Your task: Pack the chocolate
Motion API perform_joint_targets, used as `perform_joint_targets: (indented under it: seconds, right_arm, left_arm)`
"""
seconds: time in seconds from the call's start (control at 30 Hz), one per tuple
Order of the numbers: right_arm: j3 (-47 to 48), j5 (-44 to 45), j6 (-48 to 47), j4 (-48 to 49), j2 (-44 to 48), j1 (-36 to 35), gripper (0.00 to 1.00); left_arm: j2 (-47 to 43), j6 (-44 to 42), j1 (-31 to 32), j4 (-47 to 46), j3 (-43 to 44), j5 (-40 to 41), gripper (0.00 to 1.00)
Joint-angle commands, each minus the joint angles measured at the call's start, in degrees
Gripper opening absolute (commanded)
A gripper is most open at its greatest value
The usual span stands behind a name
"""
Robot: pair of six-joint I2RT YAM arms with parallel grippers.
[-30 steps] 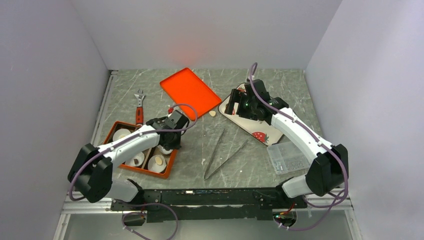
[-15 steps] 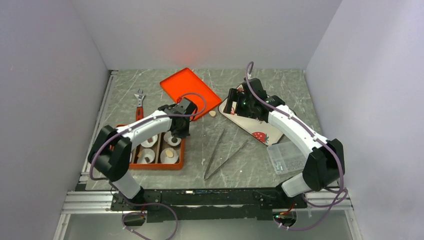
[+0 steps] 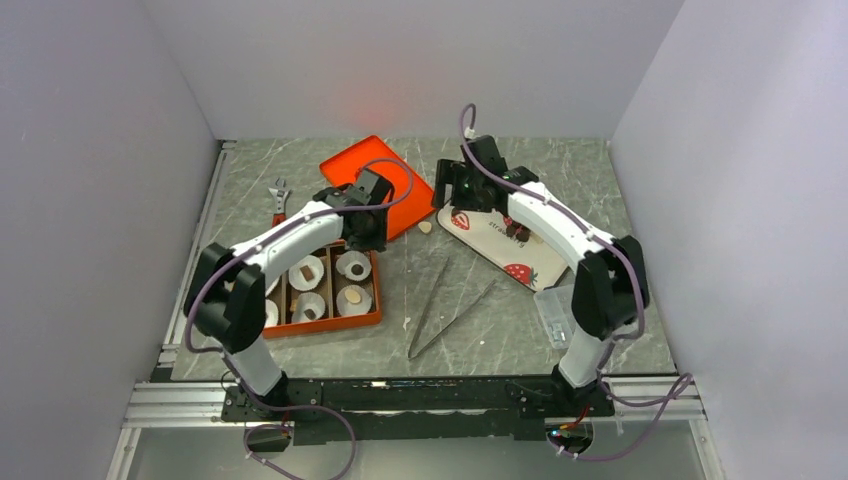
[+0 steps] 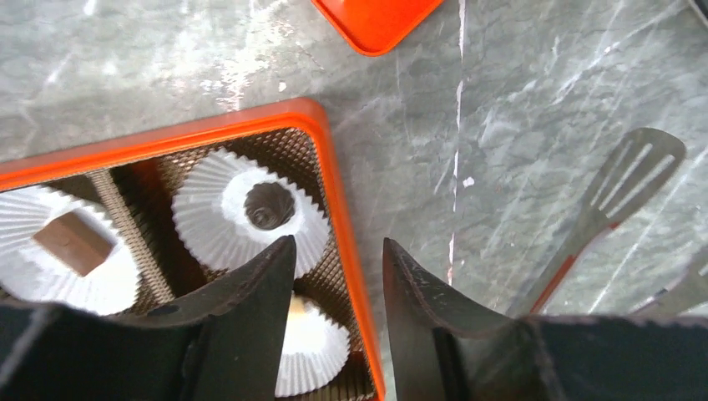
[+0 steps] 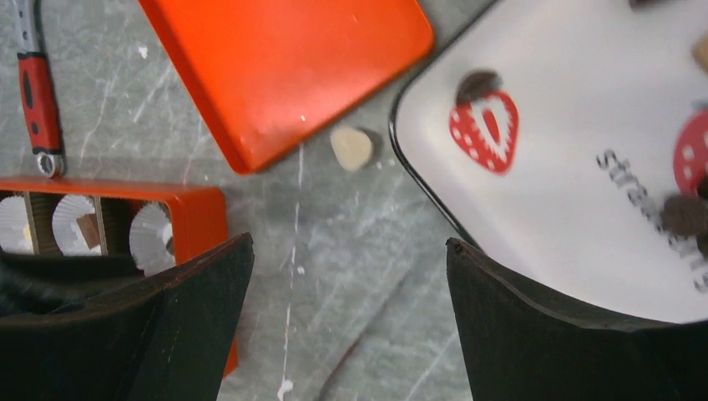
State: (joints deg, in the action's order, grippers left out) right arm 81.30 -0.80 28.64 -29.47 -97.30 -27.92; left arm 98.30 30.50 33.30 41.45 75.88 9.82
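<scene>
The orange box holds several white paper cups with chocolate in them: a brown square, a dark round piece and a tan one. My left gripper is open and empty. It has let go of the box's right wall and is lifting away above it. A tan chocolate lies loose on the table and also shows in the right wrist view. A dark chocolate lies on the white strawberry tray. My right gripper is wide open and empty, above the table between the lid and the tray.
The orange lid lies flat behind the box. Metal tongs lie at the centre front. A clear plastic box sits at the right front. A red-handled wrench lies at the back left.
The orange box slid right and turned square to the table while my left gripper moved back-right with it. My right gripper moved left off the tray, toward the loose tan chocolate.
</scene>
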Motion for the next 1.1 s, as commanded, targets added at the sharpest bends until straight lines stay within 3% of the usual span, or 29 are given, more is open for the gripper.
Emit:
perform_joint_targets:
  seconds: [0.0, 0.17, 0.37, 0.5, 1.07]
  right_arm:
    - [10.27, -1.17, -4.79, 1.03, -7.48, -1.39, 0.85]
    - [26.71, -1.56, -10.38, -4.59, -21.43, -5.12, 0.72]
    - [43.16, -1.24, -15.42, -9.51, -34.83, -10.56, 0.70]
    - [52.31, -0.20, -17.42, -11.58, -41.82, -13.16, 0.67]
    - [54.15, 8.16, -20.24, -7.14, -50.06, -17.86, 0.45]
  left_arm:
    - [-9.84, -2.72, -2.15, 3.11, 1.67, -0.09, 0.49]
    - [-22.70, -3.69, -9.54, 6.44, -3.25, 0.12, 0.54]
    - [-34.09, -6.51, -22.70, 7.64, -9.16, -6.42, 0.56]
    - [-38.00, -7.65, -27.38, 7.86, -11.26, -9.20, 0.56]
    - [-40.73, -9.58, -31.23, 7.22, -13.29, -13.37, 0.54]
